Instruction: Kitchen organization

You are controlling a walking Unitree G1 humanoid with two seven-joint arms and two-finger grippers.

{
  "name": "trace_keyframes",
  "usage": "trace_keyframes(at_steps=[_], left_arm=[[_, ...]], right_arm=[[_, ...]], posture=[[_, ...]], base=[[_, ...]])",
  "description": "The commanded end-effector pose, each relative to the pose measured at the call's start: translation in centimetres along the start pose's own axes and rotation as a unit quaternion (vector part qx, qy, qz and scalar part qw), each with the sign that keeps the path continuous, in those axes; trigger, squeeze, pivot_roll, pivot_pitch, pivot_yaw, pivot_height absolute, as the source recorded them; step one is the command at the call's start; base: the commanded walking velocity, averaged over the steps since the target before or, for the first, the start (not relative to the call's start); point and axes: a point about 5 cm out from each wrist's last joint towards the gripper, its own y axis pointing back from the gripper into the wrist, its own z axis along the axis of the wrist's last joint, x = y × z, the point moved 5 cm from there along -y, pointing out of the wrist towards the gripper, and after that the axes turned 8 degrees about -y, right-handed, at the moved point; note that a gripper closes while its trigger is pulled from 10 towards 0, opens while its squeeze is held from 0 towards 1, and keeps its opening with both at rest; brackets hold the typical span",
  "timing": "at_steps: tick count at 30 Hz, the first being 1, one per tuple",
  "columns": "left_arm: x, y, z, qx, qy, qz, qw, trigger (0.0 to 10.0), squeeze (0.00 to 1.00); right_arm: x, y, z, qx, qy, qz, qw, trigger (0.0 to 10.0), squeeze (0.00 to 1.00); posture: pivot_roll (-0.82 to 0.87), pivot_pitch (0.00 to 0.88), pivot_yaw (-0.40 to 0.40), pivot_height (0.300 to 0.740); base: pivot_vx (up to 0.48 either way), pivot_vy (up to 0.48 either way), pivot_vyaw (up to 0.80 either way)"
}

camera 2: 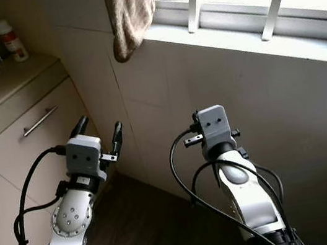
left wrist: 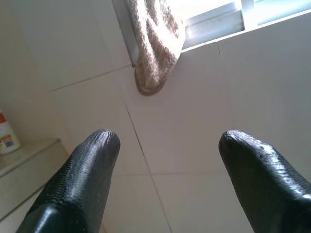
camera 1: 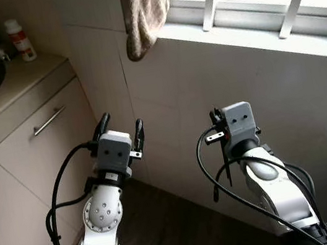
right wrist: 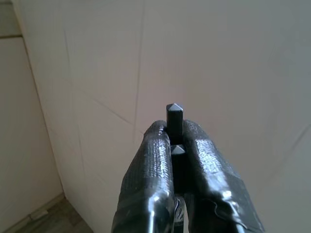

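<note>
Tiled wall dead ahead; my left gripper (camera 1: 119, 128) spread wide, nothing held, towel (camera 1: 144, 12) hanging above and beyond it. Right gripper (right wrist: 174, 141) pinched closed on thin black sticks. Reach carelessly and I scrape tile.

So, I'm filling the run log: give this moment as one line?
left gripper: open, raised toward cloth hanging at window sill | right gripper: shut on thin black sticks, facing tiled wall | bottle: on counter

Silver arms, black cables, black-fingered left pincer (camera 1: 119, 130)
</note>
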Motion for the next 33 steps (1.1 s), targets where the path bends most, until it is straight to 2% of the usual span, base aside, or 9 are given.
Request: trace_keyframes(at_steps=[1, 28, 33], left_arm=[[0.35, 0.2, -0.66, 0.013, -0.007, 0.003, 1.0, 10.0, 0.0], [0.19, 0.1, -0.52, 0.009, -0.009, -0.002, 1.0, 10.0, 0.0], [0.16, 0.12, -0.55, 0.009, -0.009, -0.002, 1.0, 10.0, 0.0]], right_arm=[[0.21, -0.1, 0.07, 0.002, -0.009, 0.006, 1.0, 0.0, 0.0], [0.49, -0.19, 0.32, -0.002, -0.013, 0.02, 1.0, 0.0, 0.0], [0.24, -0.23, 0.37, -0.005, -0.033, 0.015, 0.999, 0.0, 0.0]], posture=[[0.06, 0.0, -0.064, 0.74], [0.06, 0.0, -0.059, 0.74], [0.06, 0.0, -0.06, 0.74]], base=[[0.0, 0.0, 0.8], [0.0, 0.0, 0.8], [0.0, 0.0, 0.48]])
